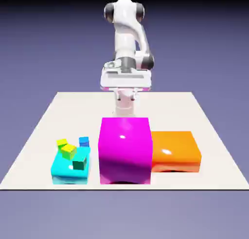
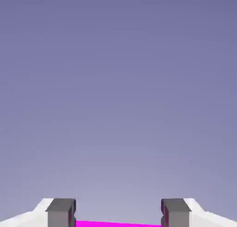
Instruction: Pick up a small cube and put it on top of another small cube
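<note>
Exterior view: shows, at the exterior view's left, a green cube [image 1: 79,162] and a yellow cube [image 1: 69,152] apparently on the cyan block [image 1: 71,173], with a yellow-green cube [image 1: 62,144] and a blue cube [image 1: 84,141] near its far edge; cannot tell exact supports. Left of the magenta block [image 1: 125,150], all four. In the hand view, shows the gripper [image 2: 118,213] spread wide, pinching nothing. Looks barely begun, with no clear stack made; leaves choosing, reaching, grasping, lifting, placing and releasing to do.
</note>
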